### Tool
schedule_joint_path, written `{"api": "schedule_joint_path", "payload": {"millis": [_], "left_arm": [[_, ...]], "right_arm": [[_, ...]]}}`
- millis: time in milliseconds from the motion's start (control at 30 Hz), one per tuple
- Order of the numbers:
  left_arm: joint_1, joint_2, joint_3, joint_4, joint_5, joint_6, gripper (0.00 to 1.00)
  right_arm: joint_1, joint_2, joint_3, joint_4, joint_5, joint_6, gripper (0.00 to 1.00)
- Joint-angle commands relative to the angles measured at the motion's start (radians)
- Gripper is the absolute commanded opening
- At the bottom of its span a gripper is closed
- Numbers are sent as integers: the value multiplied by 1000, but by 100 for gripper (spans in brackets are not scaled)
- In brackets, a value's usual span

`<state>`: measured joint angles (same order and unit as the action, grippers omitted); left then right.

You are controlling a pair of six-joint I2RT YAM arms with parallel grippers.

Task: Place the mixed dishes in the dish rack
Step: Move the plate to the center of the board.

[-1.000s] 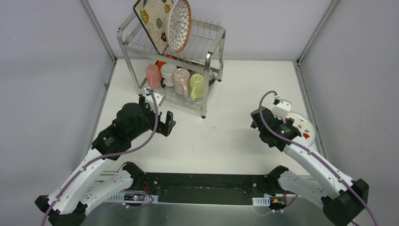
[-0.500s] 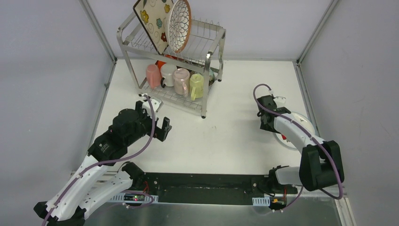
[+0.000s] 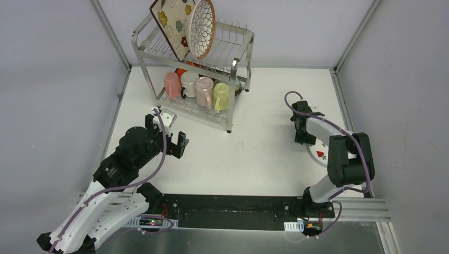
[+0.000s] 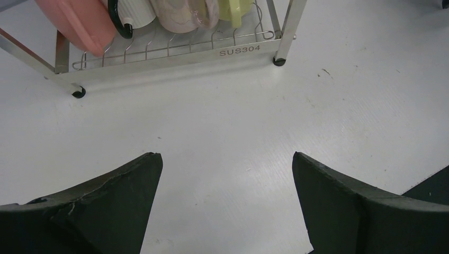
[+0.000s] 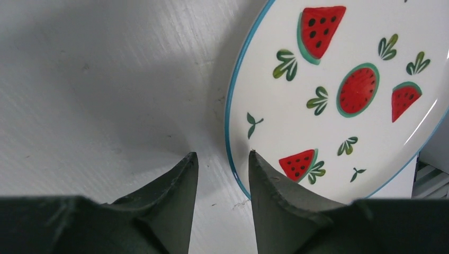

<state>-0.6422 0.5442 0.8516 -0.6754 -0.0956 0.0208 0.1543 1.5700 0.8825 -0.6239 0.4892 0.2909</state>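
One plate lies flat on the surface, well right of the rack; my right hand, narrowly parted, sits low at its rim to pinch it. My left hand hangs spread, empty.

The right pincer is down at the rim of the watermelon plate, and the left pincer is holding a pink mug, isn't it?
Not quite. The left pincer holds nothing: the left wrist view shows it open over bare table, with the pink mug in the dish rack. The right pincer is indeed at the rim of the watermelon plate.
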Motion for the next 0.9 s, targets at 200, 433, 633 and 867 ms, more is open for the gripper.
{"api": "schedule_joint_path", "payload": {"millis": [200,433,633,867], "left_arm": [[-7,-37,-12,10,-44,18,99],[-7,-36,-11,11,-36,18,99],[-7,-43,-12,10,-40,21,99],[-7,-70,-12,12,-51,19,99]], "right_arm": [[-27,64,73,8,1,-45,32],[-27,128,108,-21,38,-51,33],[-26,145,118,-26,30,-63,25],[-25,143,118,-27,23,-70,15]]}}
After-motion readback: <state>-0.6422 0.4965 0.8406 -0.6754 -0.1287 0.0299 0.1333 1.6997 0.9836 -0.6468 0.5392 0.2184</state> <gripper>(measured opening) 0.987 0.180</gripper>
